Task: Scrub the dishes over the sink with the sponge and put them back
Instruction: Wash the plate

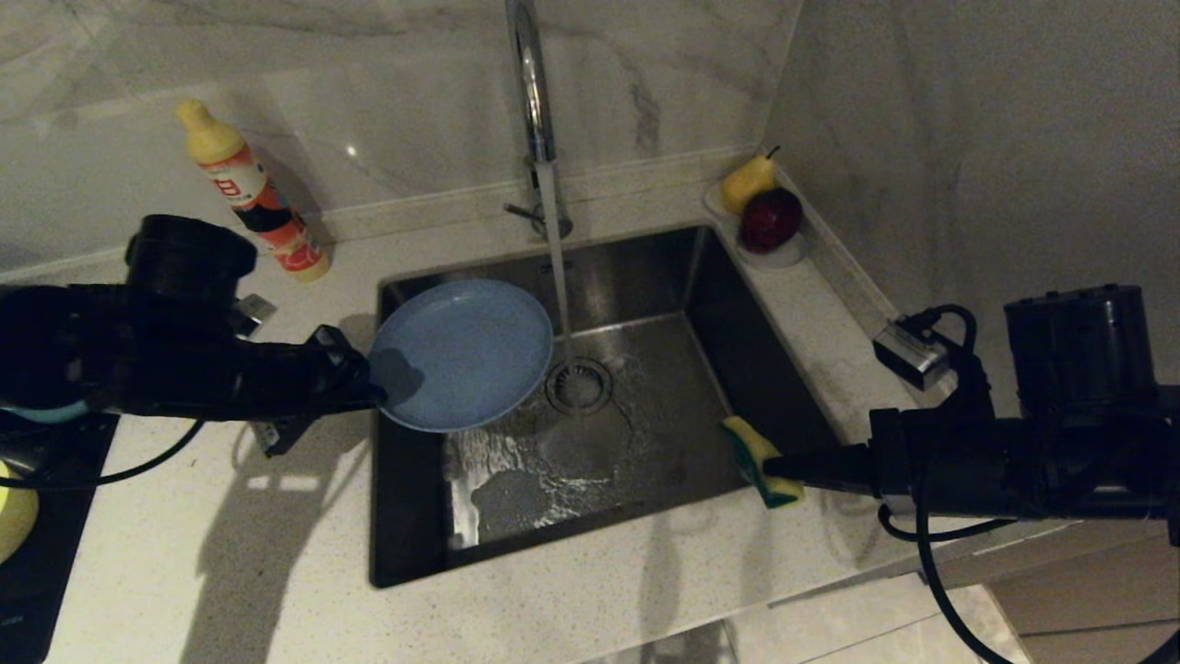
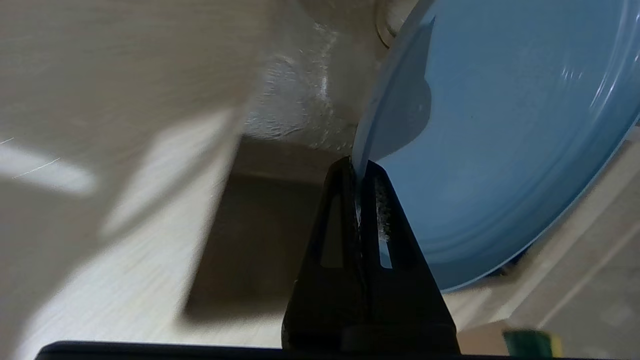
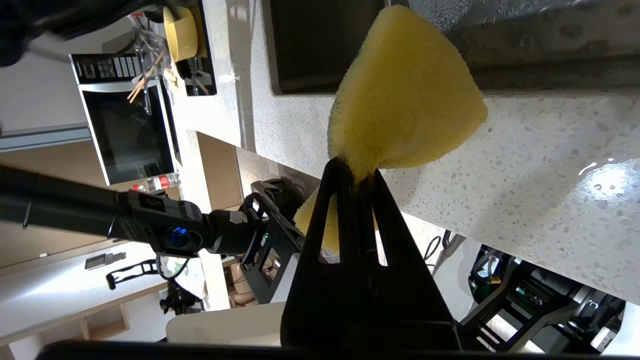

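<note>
My left gripper (image 1: 373, 395) is shut on the rim of the periwinkle-blue plate (image 1: 461, 355), holding it tilted over the left part of the sink (image 1: 645, 433). In the left wrist view the plate (image 2: 500, 150) rises from between the closed fingers (image 2: 345, 200) of the left gripper (image 2: 357, 167). My right gripper (image 1: 770, 466) is shut on the sponge (image 1: 758, 454), yellow with a green layer, at the sink's right edge. In the right wrist view the squeezed sponge (image 3: 405, 95) bulges beyond the right gripper (image 3: 357, 172). A yellow bowl (image 1: 14, 516) shows at the far left, and a teal rim (image 1: 41, 412) under my left arm.
Water runs from the chrome faucet (image 1: 533, 92) onto the drain strainer (image 1: 579, 385). A soap bottle (image 1: 249, 189) stands at the back left. A small dish (image 1: 784, 254) with a pear (image 1: 747, 180) and a red fruit (image 1: 771, 219) sits at the back right corner. A black cooktop (image 1: 55, 516) lies far left.
</note>
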Available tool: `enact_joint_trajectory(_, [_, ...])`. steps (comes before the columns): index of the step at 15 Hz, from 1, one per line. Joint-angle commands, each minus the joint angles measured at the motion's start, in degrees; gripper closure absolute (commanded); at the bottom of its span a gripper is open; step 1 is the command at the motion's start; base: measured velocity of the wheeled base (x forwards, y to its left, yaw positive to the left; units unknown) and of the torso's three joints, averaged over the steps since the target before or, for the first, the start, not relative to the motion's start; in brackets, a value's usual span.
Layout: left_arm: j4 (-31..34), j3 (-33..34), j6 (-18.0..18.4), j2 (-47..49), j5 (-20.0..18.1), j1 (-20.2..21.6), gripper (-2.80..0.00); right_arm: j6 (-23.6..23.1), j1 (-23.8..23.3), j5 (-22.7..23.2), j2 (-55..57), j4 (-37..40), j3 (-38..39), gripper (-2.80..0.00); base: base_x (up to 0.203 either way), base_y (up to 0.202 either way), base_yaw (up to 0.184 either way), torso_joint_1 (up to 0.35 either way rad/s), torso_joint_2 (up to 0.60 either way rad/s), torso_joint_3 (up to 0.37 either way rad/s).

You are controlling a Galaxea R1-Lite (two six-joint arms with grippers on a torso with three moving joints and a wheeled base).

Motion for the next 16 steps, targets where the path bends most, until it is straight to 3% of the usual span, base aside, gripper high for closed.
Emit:
enact_joint_trajectory(1, [-3.4,-0.5,-0.7,7.3,0.1,-3.6,0.00,0.2,0.2,0.3,0.1,-0.1,0.1,0.00,0.000,0.000,0.000,0.000,0.00,0.000])
enact_joint_trajectory(5, [-10.4,-0.1,-0.8,10.2,0.0,-5.4,0.00,0.2,0.3,0.2,-0.3,-0.1,0.1,0.00,0.000,0.000,0.000,0.000,0.00,0.000])
enact_joint_trajectory(16, [-20.4,2.6,0.0,14.3,0.2,-12.1,0.00,0.2,0.2,0.3,-1.0,-0.1,0.2,0.00,0.000,0.000,0.000,0.000,0.00,0.000])
